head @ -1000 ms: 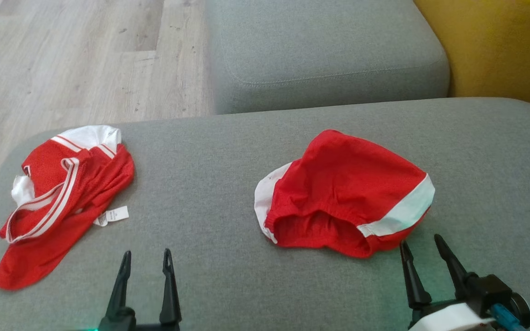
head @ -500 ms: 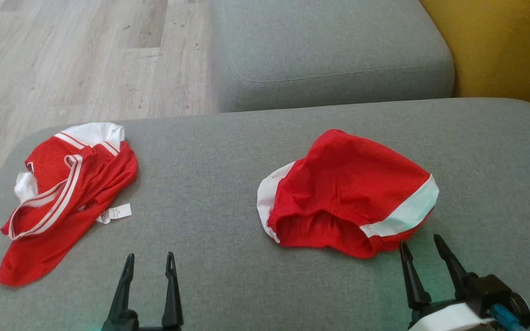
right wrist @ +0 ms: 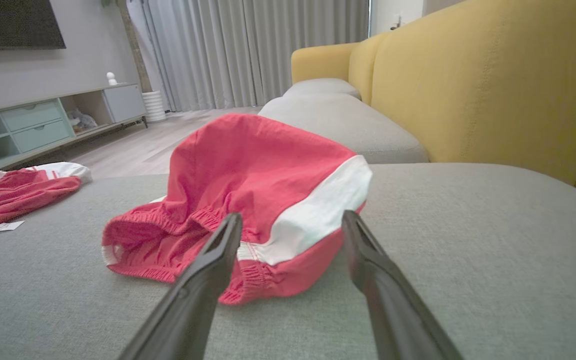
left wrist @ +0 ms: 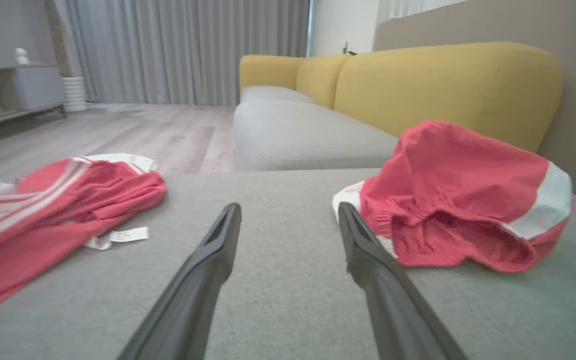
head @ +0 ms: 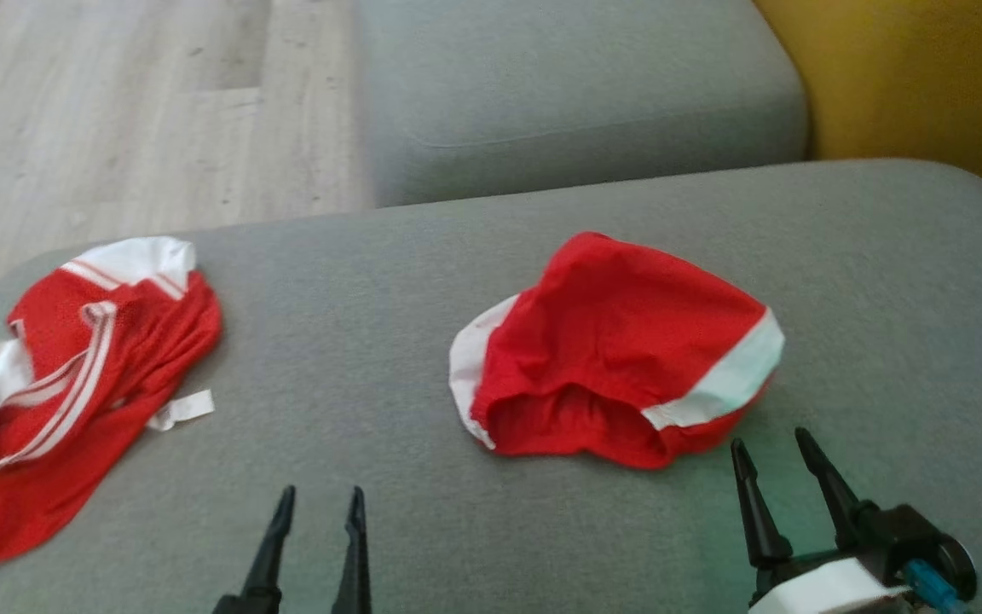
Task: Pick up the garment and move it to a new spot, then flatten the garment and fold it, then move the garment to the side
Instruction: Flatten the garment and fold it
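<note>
A crumpled red garment (head: 619, 341), shorts with a white side band, lies right of centre on the grey sofa seat (head: 372, 324). It also shows as the red shorts (left wrist: 458, 185) and, closer, the red shorts (right wrist: 248, 165). My right gripper (head: 770, 438) stands open just in front of its near right corner, apart from the cloth; seen along the right gripper (right wrist: 292, 216), the white band lies between and beyond the fingers. My left gripper (head: 321, 493) is open over bare cushion, and past the left gripper (left wrist: 288, 207) the shorts sit to the right.
A second red garment (head: 90, 367) with white striped trim and a tag lies at the seat's left end, near the edge above the wooden floor (head: 116, 128). Another grey cushion (head: 576, 94) sits behind, a yellow backrest (head: 909, 77) to the right.
The head camera has shifted, sliding the whole picture slightly left. My left gripper has moved right towards the middle and lower in view. The right gripper and both garments stay put.
</note>
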Motion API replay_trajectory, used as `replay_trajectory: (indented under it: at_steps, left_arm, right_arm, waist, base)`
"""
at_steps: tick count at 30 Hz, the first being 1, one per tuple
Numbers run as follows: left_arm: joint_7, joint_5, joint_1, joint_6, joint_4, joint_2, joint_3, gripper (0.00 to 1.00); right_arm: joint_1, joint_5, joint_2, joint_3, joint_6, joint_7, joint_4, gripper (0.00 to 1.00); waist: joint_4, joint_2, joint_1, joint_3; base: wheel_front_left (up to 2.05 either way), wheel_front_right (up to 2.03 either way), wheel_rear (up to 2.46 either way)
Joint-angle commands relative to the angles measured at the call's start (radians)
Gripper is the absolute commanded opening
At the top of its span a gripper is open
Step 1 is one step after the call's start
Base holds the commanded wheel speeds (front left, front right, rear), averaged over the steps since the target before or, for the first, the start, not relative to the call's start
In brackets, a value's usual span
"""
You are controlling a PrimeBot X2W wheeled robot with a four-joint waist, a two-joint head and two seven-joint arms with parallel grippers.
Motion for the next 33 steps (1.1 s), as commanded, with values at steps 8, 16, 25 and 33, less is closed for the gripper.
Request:
replay_trajectory:
  at_steps: [8,16,25,33]
  left_arm:
    - [-0.010,-0.192,-0.148,-0.097,0.123,-0.006,-0.117,1.00]
    - [0.014,-0.544,-0.344,-0.165,0.319,-0.006,-0.336,1.00]
    - [0.083,-0.825,-0.564,-0.186,0.433,-0.006,-0.518,1.00]
    - [0.066,-0.956,-0.683,-0.164,0.539,-0.006,-0.606,1.00]
  right_arm:
    - [-0.066,0.004,-0.005,0.040,-0.001,-0.003,-0.081,1.00]
    - [-0.079,-0.009,-0.005,0.074,-0.001,-0.003,-0.085,1.00]
    - [-0.119,0.021,-0.005,0.110,-0.001,-0.003,-0.109,1.00]
    - [-0.140,0.048,-0.005,0.124,-0.001,-0.003,-0.126,1.00]
  waist:
    - [-0.162,0.0000,-0.0001,0.054]
    - [-0.290,0.0000,-0.0001,0.090]
    - [-0.389,0.0000,-0.0001,0.171]
    - [-0.426,0.0000,-0.0001,0.230]
  base:
    - [0.00,0.00,0.00]
    - [0.00,0.00,0.00]
    - [0.00,0.00,0.00]
    - [0.00,0.00,0.00]
